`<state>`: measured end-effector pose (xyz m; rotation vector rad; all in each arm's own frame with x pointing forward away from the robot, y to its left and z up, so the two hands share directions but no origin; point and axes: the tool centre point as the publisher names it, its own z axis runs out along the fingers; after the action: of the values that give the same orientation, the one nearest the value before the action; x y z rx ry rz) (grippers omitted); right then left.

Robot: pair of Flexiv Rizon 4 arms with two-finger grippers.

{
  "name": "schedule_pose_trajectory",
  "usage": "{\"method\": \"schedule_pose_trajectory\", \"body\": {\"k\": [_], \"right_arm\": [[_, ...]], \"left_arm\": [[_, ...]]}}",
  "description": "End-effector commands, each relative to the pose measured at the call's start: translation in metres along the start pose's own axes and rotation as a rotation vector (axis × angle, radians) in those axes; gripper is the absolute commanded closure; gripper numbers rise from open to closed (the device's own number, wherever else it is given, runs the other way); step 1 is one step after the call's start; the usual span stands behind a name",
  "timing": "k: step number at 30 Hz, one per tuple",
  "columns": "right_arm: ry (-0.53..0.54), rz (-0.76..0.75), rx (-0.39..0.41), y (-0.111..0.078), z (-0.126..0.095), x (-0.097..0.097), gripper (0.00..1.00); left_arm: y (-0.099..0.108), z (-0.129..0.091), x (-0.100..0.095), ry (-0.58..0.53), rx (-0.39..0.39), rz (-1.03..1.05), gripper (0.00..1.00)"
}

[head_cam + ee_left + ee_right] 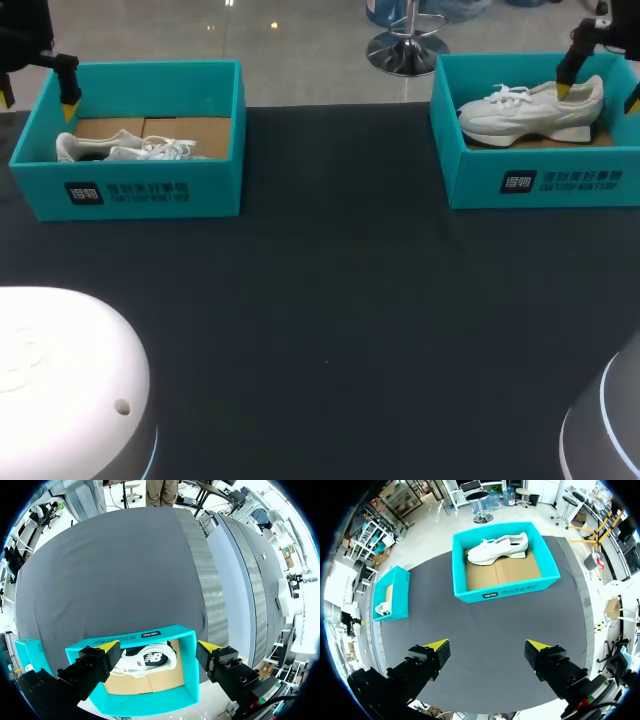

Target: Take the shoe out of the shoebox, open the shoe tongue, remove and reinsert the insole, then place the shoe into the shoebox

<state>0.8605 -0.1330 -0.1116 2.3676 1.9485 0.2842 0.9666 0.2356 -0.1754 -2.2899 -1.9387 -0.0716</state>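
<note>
White sneaker (147, 661) in left shoebox (189, 672): long axis left-right, under left gripper (159, 646), jaws spread; right gripper (487, 644) likewise spread, right shoebox (470, 597) well ahead.

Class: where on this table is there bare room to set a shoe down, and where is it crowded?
The dark table is bare between the left box and the right box, and across its whole middle in front of them. The far corners are crowded: the boxes stand there, holding the left shoe and the right shoe.
</note>
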Motion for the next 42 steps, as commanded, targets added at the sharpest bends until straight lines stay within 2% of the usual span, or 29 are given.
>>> {"method": "schedule_pose_trajectory", "body": {"k": [1,2,26,28,29,31,33,34,35,39,40,42], "right_arm": [[-0.211,0.011,0.170,0.075,0.022,0.010,0.00],[-0.222,0.017,0.198,0.080,0.028,0.006,0.00],[-0.222,0.017,0.198,0.080,0.028,0.006,0.00],[-0.261,0.032,0.205,0.090,0.040,-0.008,0.00],[-0.246,0.032,0.195,0.094,0.043,-0.013,0.00],[-0.306,0.019,0.183,0.106,0.054,-0.028,0.00],[-0.292,0.021,0.165,0.120,0.068,-0.045,0.00],[-0.314,0.010,0.160,0.125,0.074,-0.050,0.00],[-0.281,0.010,0.140,0.130,0.079,-0.055,0.00],[-0.304,0.016,0.121,0.149,0.090,-0.073,0.00],[-0.279,0.030,0.106,0.154,0.093,-0.079,0.00],[-0.306,0.009,0.119,0.165,0.101,-0.086,0.00]], "left_arm": [[-0.001,0.000,0.000,0.002,-0.002,0.000,0.00],[-0.001,0.000,0.000,0.002,-0.002,0.000,0.00],[-0.001,0.000,0.000,0.002,-0.002,0.000,0.00],[-0.001,0.000,0.000,0.002,-0.002,0.000,0.00],[-0.001,0.000,0.000,0.002,-0.002,0.000,0.00],[-0.001,0.000,0.000,0.002,-0.002,0.000,0.00],[-0.001,0.000,0.000,0.002,-0.002,0.000,0.00],[-0.001,0.000,0.000,0.002,-0.002,0.000,0.00],[-0.001,0.000,0.000,0.002,-0.002,0.000,0.00],[-0.001,0.000,0.000,0.002,-0.002,0.000,0.00],[-0.001,0.000,0.000,0.002,-0.002,0.000,0.00],[-0.001,0.000,0.000,0.002,-0.002,0.000,0.00]]}}
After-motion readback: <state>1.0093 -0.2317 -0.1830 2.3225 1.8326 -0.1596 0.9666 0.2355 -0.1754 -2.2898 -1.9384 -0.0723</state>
